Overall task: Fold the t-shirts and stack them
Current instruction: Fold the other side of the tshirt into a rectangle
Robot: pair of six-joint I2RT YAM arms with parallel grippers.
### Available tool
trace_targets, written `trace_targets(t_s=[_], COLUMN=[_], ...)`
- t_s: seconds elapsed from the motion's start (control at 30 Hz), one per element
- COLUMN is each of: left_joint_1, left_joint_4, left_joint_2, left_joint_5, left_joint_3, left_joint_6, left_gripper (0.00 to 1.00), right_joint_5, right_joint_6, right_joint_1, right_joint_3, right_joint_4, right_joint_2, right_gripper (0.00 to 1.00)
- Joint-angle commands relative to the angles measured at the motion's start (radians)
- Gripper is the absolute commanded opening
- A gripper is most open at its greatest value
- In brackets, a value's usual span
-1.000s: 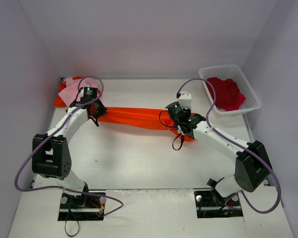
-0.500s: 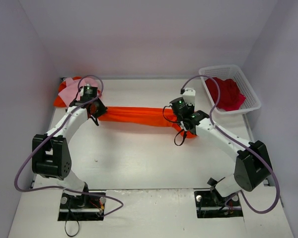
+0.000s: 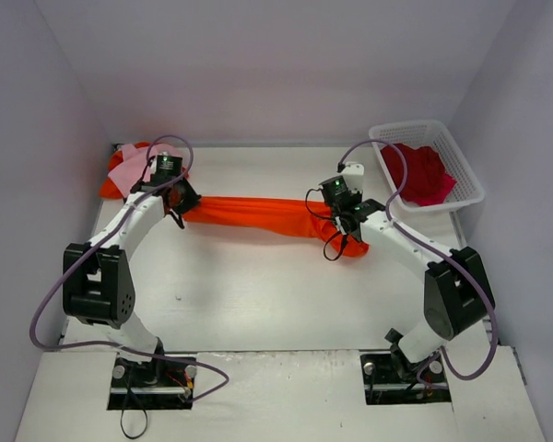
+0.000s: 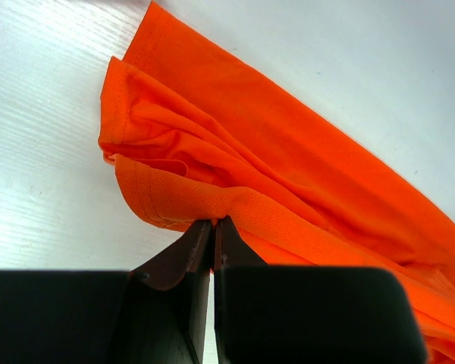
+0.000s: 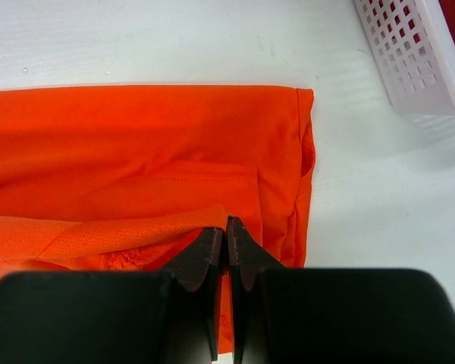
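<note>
An orange t-shirt [image 3: 253, 215] lies stretched in a long band across the table between my two arms. My left gripper [image 3: 182, 204] is shut on its left end; in the left wrist view the jaws [image 4: 213, 221] pinch a fold of the orange fabric [image 4: 288, 174]. My right gripper [image 3: 335, 221] is shut on its right end; in the right wrist view the jaws [image 5: 227, 222] pinch a folded edge of the orange fabric [image 5: 136, 144]. A pile of orange and pink shirts [image 3: 124, 168] lies at the back left.
A white plastic basket [image 3: 461, 161] holding a red shirt [image 3: 422, 172] stands at the back right; its wall shows in the right wrist view [image 5: 413, 53]. Grey walls enclose the table on the left, back and right.
The right gripper has carried its end of the orange shirt slightly toward the back of the table; the left one has barely moved. The band of shirt is about as wide as before and lies in about the same place.
</note>
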Motion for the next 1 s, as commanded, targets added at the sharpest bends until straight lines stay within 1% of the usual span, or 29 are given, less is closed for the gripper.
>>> trace_targets(t_s=[0.0,0.5,0.97], left_joint_1=[0.019,0.026,0.026], left_joint_4=[0.023,0.017,0.019], left_joint_2=[0.006,0.074,0.155], left_joint_5=[-0.019,-0.018,-0.004], left_joint_3=[0.082,0.143,0.208], left_joint_6=[0.015,0.012,0.017], left_gripper=[0.00,0.00,0.00], right_joint_5=[0.021,-0.032,-0.121], right_joint_6=[-0.023,-0.063,-0.094], right_joint_1=[-0.022,-0.074,-0.158], right_joint_3=[0.059,0.096,0.117], right_joint_4=[0.045,0.071,0.120], right_joint_2=[0.002,0.053,0.134], right_gripper=[0.00,0.00,0.00])
